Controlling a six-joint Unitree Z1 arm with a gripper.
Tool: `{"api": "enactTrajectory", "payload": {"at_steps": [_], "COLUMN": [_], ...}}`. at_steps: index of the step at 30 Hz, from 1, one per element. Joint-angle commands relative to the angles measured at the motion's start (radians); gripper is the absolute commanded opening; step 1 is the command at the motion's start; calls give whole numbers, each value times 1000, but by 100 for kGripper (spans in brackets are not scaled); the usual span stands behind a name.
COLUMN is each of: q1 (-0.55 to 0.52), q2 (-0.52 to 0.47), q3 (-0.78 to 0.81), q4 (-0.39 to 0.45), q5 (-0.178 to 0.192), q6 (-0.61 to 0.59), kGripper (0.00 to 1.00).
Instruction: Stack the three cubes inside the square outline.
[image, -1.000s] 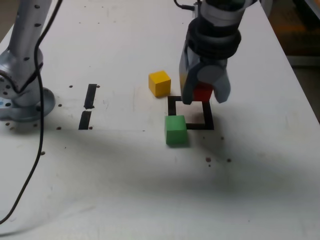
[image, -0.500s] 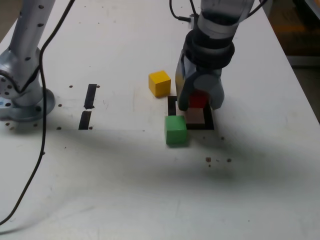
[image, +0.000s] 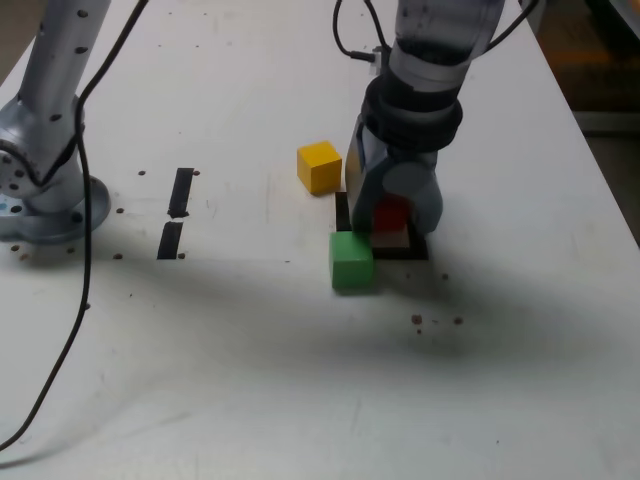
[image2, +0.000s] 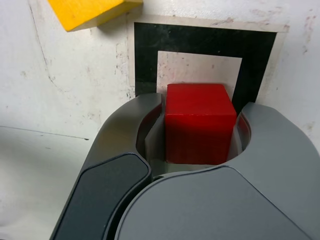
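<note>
Clamping the red cube between both jaws, pincer hanging low over the square outline in the exterior view, pointing nearly straight down, presumably so that the cube meets the white centre flat and squared to the tape. Hiding most of the outline behind the jaws, leaving only parts of the black frame showing around them. Whether touching the worktop already or hovering just above, not telling from here. Sitting just beside the outline's near corner on the exterior view's left, green cube, with one edge seeming to overlap the tape, close enough to risk a nudge from the jaw. Lying a little farther back and to the exterior view's left, yellow cube, outside the frame and near its far corner. Waiting apart, both of them, likely as the next layers. Looking through the wrist view, gripping the red cube on two opposite faces, pincer closed tight on it, with the square outline directly beyond and its pale centre partly covered by the cube. Holding nothing else inside the frame. Peeking in at one corner, yellow cube, clear of the tape.
</note>
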Motion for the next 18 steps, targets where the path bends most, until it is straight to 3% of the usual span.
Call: {"api": "enactTrajectory", "payload": {"at_steps": [1,13,18], "q1": [-4,-62,-79], "q2": [-9,-65,-96], "q3": [4,15,18], "q4": [-1,8,15], "q5": [-11,-88,-88], "q6": [-5,-49,-67], "kGripper": [19,19,19]}}
